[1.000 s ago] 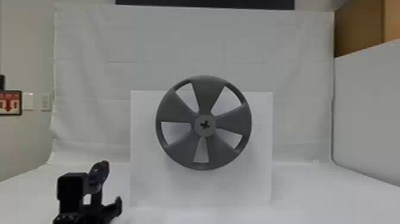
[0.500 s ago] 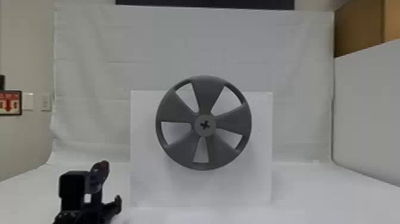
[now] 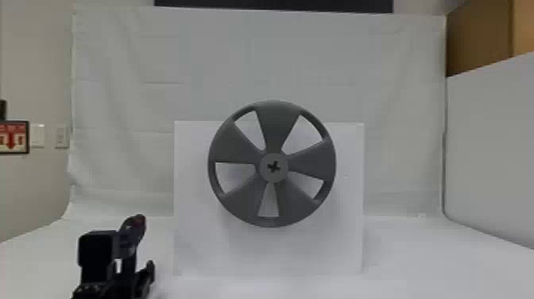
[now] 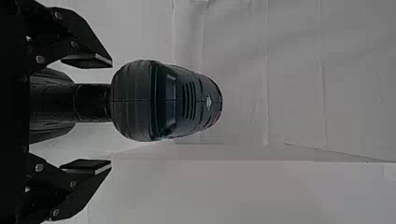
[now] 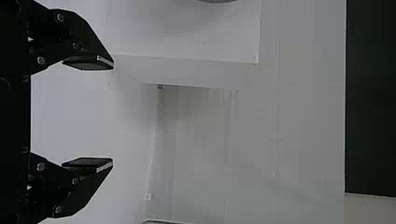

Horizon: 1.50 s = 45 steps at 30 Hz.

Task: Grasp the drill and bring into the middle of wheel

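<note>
- The left gripper (image 3: pixel 119 280) is in the lower left of the head view, coming in from the bottom edge and partly covering the drill (image 3: pixel 132 238).
- In the left wrist view the left gripper (image 4: pixel 111 114) is open, its two black fingers spread apart; the drill's handle (image 4: pixel 92 101) shows between them, with a gap on each side.
- The drill is in the lower left of the head view, left of the wheel (image 3: pixel 234 147) and well apart from it. Its dark head is uppermost, with some red near the top; its foot is hidden there, so what it rests on I cannot tell.
- The wheel is near the middle of the head view, upright, grey and five-spoked; its round hub (image 3: pixel 278 177) has a dark cross-shaped hole at the centre.
- The right gripper (image 5: pixel 113 114) shows in the right wrist view, open, nothing between its fingers.
- Behind the wheel, in the middle of the head view, stands a white board (image 3: pixel 318 250); the wheel's upper part rises above its top edge.
- A white table (image 3: pixel 417 258) runs across the bottom, and a white cloth (image 3: pixel 318 59) hangs across the back.
- Brown boxes (image 3: pixel 476 43) are at the upper right; a red and white sign (image 3: pixel 20 147) is at the left edge.
</note>
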### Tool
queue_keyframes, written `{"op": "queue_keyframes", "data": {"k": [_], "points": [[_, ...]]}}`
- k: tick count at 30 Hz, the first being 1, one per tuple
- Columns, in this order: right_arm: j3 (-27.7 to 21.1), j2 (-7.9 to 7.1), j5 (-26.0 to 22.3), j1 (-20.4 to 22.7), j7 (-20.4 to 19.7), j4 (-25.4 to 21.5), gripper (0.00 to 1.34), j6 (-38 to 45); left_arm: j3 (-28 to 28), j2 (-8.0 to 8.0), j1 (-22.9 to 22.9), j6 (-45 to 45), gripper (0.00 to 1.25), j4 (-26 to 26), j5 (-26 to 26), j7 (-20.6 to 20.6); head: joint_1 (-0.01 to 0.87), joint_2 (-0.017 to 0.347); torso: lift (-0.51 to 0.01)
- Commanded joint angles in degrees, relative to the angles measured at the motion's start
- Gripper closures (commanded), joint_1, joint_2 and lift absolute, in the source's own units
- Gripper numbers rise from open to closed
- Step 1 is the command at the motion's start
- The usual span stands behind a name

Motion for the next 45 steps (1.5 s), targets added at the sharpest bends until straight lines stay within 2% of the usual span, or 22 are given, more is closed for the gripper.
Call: {"op": "queue_keyframes", "data": {"k": [1, 3, 9, 18, 26, 29, 37, 42, 45], "points": [[0.1, 0.00, 0.0, 0.0, 0.0, -0.1, 0.52, 0.0, 0.0, 0.00, 0.1, 0.1, 0.70, 0.4, 0.5, 0.0, 0.000, 0.000, -0.406], [0.1, 0.00, 0.0, 0.0, 0.0, 0.0, 0.52, 0.0, 0.3, 0.00, 0.1, 0.3, 0.76, 0.5, 0.7, 0.0, 0.000, 0.000, -0.406], [0.2, 0.00, 0.0, 0.0, 0.0, -0.1, 0.52, 0.0, 0.4, 0.00, -0.1, 2.2, 0.80, 0.5, 0.8, 0.1, 0.000, 0.000, -0.406], [0.1, -0.09, 0.0, 0.0, 0.0, -0.1, 0.52, 0.0, 0.0, 0.00, 0.6, 2.0, 1.10, 0.5, 2.3, 3.9, 0.000, 0.000, -0.406], [0.1, -0.09, 0.0, 0.1, 0.0, 0.0, 0.52, 0.1, -0.2, 0.00, 1.1, 1.2, 1.13, 0.5, 1.6, 4.6, 0.000, 0.000, -0.406], [0.0, -0.09, 0.0, 0.1, 0.0, 0.0, 0.52, 0.1, -0.2, 0.00, 1.2, 1.1, 1.19, 0.5, 1.6, 4.6, 0.000, 0.000, -0.406], [-0.3, -0.09, 0.0, 0.1, 0.0, 0.0, 0.52, 0.2, -0.1, 0.09, 1.4, 0.4, 1.20, 0.1, 1.6, 4.2, 0.000, 0.000, -0.406], [-0.4, 0.00, 0.0, 0.1, 0.0, 0.0, 0.52, 0.2, 0.9, 0.09, 2.2, 0.1, 1.20, -1.9, 1.3, 4.0, 0.000, 0.000, -0.406], [-0.5, 0.00, 0.0, 0.3, 0.0, -0.1, 0.52, 0.2, 1.1, 0.09, 2.9, 0.1, 1.20, -4.6, -0.6, 3.9, 0.000, 0.000, -0.406]]}}
